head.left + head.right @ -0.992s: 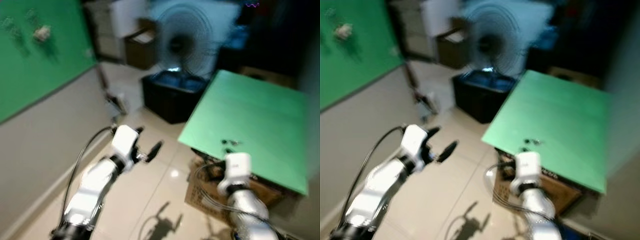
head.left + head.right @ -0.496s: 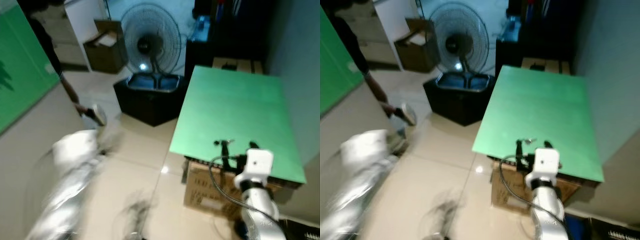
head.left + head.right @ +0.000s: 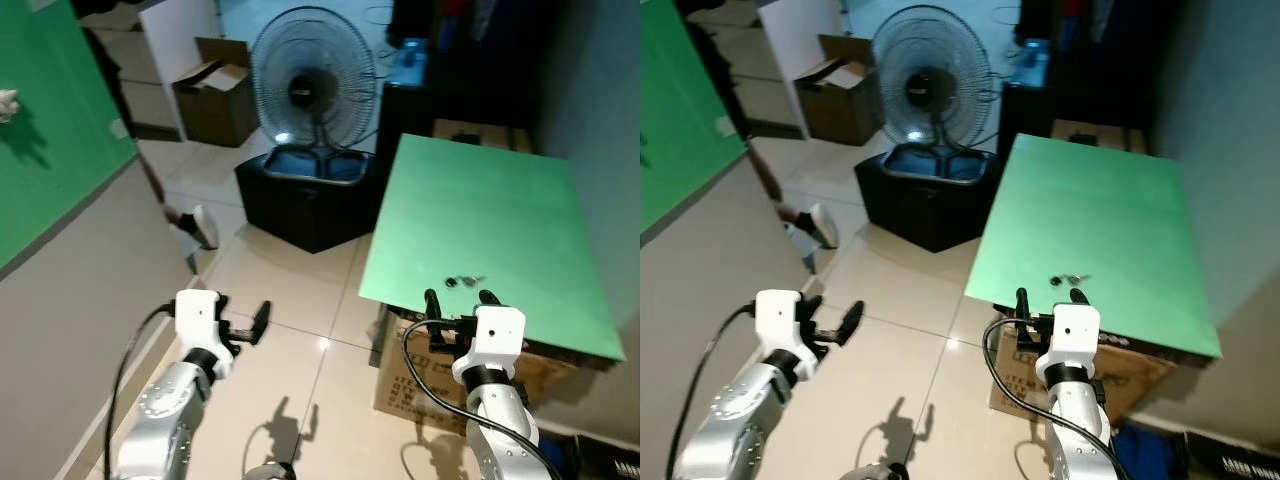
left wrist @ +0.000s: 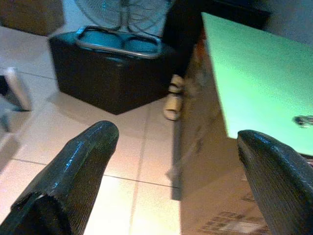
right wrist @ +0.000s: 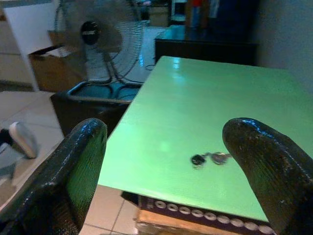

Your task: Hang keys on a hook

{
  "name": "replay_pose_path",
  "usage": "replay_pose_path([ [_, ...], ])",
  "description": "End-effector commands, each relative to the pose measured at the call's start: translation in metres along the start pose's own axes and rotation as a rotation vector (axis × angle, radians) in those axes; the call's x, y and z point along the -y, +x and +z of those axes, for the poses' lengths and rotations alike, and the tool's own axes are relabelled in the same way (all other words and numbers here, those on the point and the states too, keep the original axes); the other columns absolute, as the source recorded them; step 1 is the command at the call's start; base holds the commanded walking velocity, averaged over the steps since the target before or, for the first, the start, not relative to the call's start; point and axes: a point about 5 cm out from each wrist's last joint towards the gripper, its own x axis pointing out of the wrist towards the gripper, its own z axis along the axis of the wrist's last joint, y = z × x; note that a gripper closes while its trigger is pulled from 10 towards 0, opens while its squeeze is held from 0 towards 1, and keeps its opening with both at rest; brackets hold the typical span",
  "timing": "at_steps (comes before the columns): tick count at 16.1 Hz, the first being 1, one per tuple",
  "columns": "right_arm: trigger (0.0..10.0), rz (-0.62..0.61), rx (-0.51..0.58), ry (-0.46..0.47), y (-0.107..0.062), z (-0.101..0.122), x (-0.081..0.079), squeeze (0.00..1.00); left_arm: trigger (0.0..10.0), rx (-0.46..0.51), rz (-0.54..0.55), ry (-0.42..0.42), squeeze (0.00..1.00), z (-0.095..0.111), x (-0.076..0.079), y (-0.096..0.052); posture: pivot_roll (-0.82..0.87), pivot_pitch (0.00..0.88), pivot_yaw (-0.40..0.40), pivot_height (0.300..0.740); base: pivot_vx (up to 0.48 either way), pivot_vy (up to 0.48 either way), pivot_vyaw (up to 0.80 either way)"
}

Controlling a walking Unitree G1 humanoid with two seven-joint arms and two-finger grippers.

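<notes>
Glossy beige tile floor (image 3: pixel 290 290); green wall panel (image 3: pixel 50 130); fan (image 3: pixel 312 75) on black box (image 3: pixel 300 200); possibly cardboard box (image 3: pixel 215 90).

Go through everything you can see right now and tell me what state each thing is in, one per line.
Keys: lying loose on the green board, not picked up.
Right gripper: open, holding nothing, just short of the keys.
Left gripper: open, holding nothing, over the floor.
Cardboard box: flaps open.
Fan: upright; running or not, cannot tell.
</notes>
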Motion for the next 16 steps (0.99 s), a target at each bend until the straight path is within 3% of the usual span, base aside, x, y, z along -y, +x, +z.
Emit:
replay_pose_path([
  [1, 10.0, -0.03, -0.003, 0.003, -0.004, -0.003, 0.003, 0.0, 10.0, 0.008, 0.023, -0.023, 0.0, 0.0, -0.003, 0.002, -0.08, 0.0, 0.097, 0.74, 0.0, 0.0, 0.0],
  [2, 10.0, -0.031, 0.019, 0.02, -0.006, 0.001, 0.002, 0.0, 10.0, 0.028, 0.053, -0.032, 0.0, -0.001, -0.007, 0.003, -0.08, 0.0, 0.097, 0.74, 0.0, 0.0, 0.0],
  [3, 10.0, 0.02, 0.118, 0.011, -0.002, 0.018, -0.002, 0.0, 10.0, 0.142, 0.04, 0.077, 0.0, 0.02, -0.011, 0.009, -0.08, 0.0, 0.091, 0.74, 0.0, 0.0, 0.0],
  [5, 10.0, 0.027, 0.236, -0.026, 0.017, 0.038, -0.001, 0.0, 10.0, 0.301, 0.06, 0.158, 0.0, 0.065, -0.015, 0.024, -0.08, 0.0, 0.091, 0.74, 0.0, 0.0, 0.0],
  [8, 10.0, 0.006, 0.198, -0.02, 0.023, 0.033, 0.004, 0.0, 10.0, 0.283, 0.084, 0.155, 0.0, 0.062, -0.016, 0.023, -0.07, 0.0, 0.08, 0.74, 0.0, 0.0, 0.0],
  [11, 10.0, -0.005, 0.176, -0.033, 0.026, 0.029, 0.005, 0.0, 10.0, 0.279, 0.044, 0.185, 0.0, 0.059, -0.008, 0.027, -0.06, 0.0, 0.075, 0.74, 0.0, 0.0, 0.0],
  [16, 10.0, 0.013, 0.132, -0.022, 0.02, 0.019, 0.001, 0.0, 10.0, 0.238, -0.017, 0.22, 0.0, 0.056, -0.001, 0.028, -0.07, 0.0, 0.092, 0.711, 0.0, 0.0, -0.46],
])
